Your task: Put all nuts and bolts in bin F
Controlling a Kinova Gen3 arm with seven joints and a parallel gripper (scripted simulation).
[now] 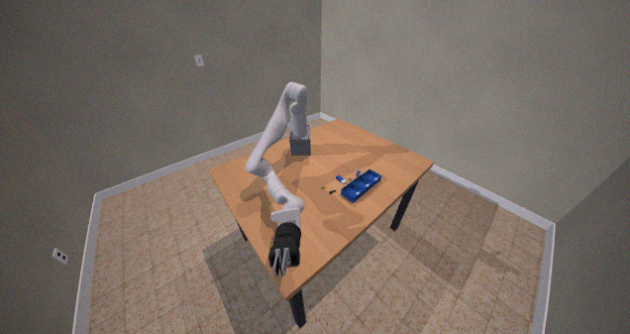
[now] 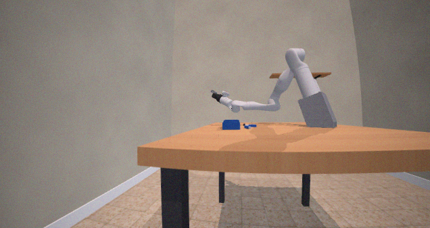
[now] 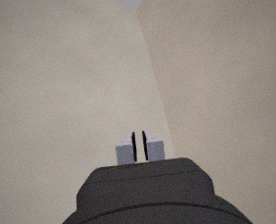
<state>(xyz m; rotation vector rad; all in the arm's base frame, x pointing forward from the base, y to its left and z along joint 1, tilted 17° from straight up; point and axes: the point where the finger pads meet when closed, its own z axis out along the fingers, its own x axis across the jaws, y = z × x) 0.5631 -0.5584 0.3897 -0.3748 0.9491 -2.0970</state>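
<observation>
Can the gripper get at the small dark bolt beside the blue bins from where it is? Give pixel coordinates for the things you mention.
Probably not directly: the gripper (image 1: 281, 263) (image 2: 212, 90) (image 3: 139, 141) is raised, pointing away from the dark bolt (image 1: 332, 191). It likely needs turning down first; nothing appears to cover the bolt, though the blue bins (image 1: 353, 197) (image 2: 231, 124) crowd one side.

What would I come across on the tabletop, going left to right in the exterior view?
Blue bins, then a few small blue things, then the arm's grey base.
</observation>
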